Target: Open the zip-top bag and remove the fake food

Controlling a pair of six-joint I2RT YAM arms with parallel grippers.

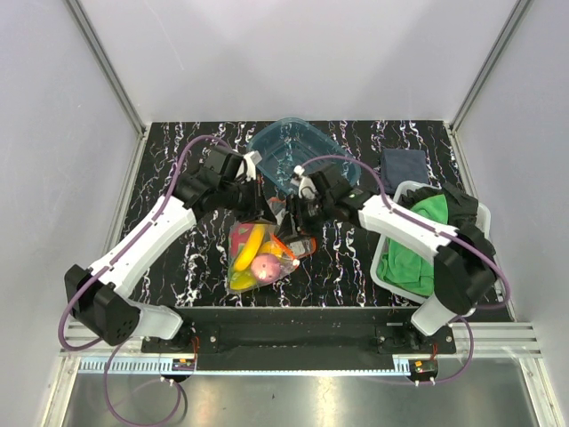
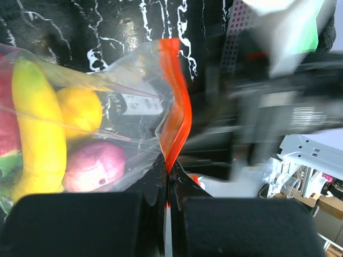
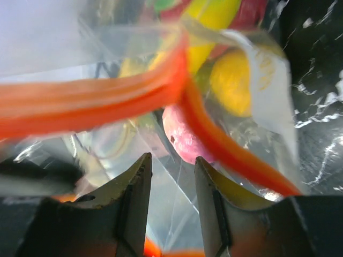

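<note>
Black marbled table (image 1: pixel 342 267), pale walls (image 1: pixel 302 53) on three sides. One zip-top bag (image 1: pixel 238 233) lies mid-table between two grippers. Fake food (image 1: pixel 264 265) inside: one banana (image 2: pixel 32 123), one yellow round piece (image 2: pixel 80 110), one pinkish ball (image 2: pixel 94 166). Left gripper (image 2: pixel 169 179) pinches the red zip strip (image 2: pixel 177 115); right gripper (image 3: pixel 171 174) has its jaws parted, with bag film showing in the gap. One teal tray (image 1: pixel 298 147) sits just behind the bag and one white basket (image 1: pixel 380 271) by the right edge. Bare marble lies to the left and in front.

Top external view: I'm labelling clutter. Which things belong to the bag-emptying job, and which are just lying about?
Job: zip-top bag, fake food inside it, left pincer shut on the bag, right pincer open.
Lying about: teal tray, dark blue cloth, white basket, green cloth.
</note>
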